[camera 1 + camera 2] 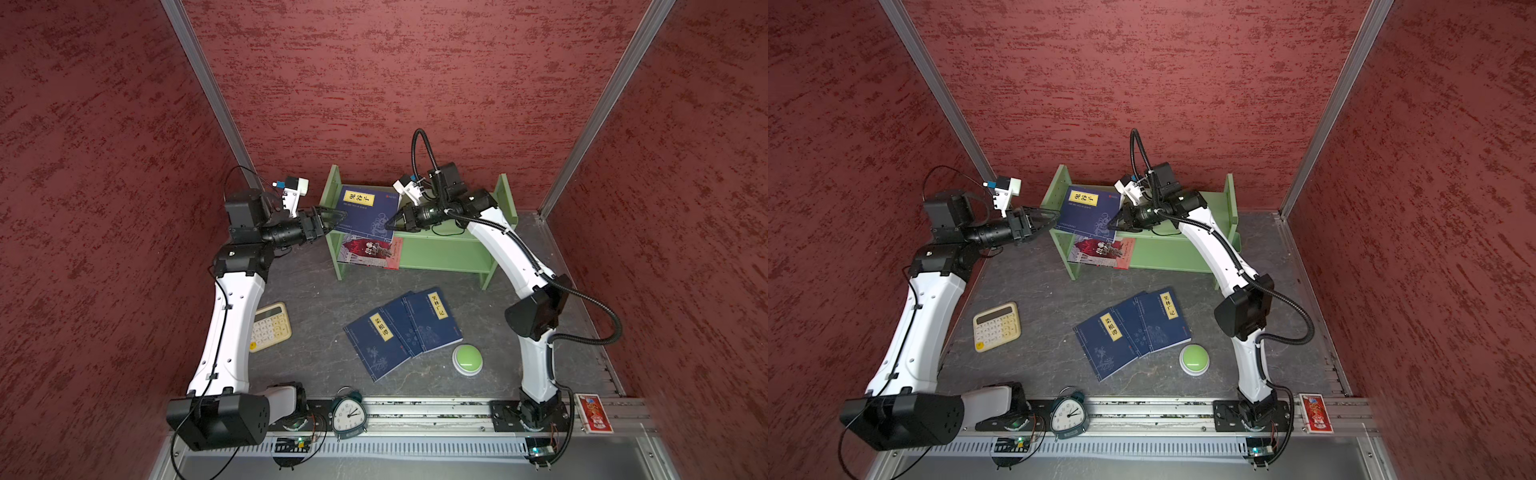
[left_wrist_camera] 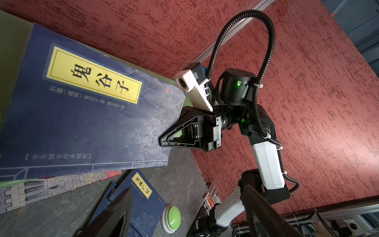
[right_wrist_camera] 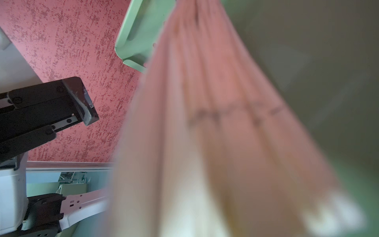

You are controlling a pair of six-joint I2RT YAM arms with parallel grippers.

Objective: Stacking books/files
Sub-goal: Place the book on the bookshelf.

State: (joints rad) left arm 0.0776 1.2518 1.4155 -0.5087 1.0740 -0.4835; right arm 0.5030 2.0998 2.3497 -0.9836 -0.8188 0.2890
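Observation:
A navy book [image 1: 365, 212] [image 1: 1086, 214] [image 2: 82, 123] with a yellow label lies tilted over the left part of the green shelf [image 1: 440, 243] top. My right gripper [image 1: 389, 226] [image 1: 1111, 226] [image 2: 164, 142] is shut on its right edge. My left gripper [image 1: 337, 221] [image 1: 1051, 222] [image 2: 188, 186] stands open at the book's left edge, nothing between its fingers. A red-and-white book [image 1: 370, 251] [image 1: 1100, 251] lies on the lower shelf. Three navy books [image 1: 401, 332] [image 1: 1131, 330] are fanned out on the table. Blurred pages [image 3: 215, 143] fill the right wrist view and hide that gripper's jaws.
A cream calculator [image 1: 270, 328] lies by the left arm. A green button [image 1: 467, 359] sits right of the fanned books. An alarm clock [image 1: 349, 415] and a red packet [image 1: 594, 413] rest on the front rail. Red walls close in on three sides.

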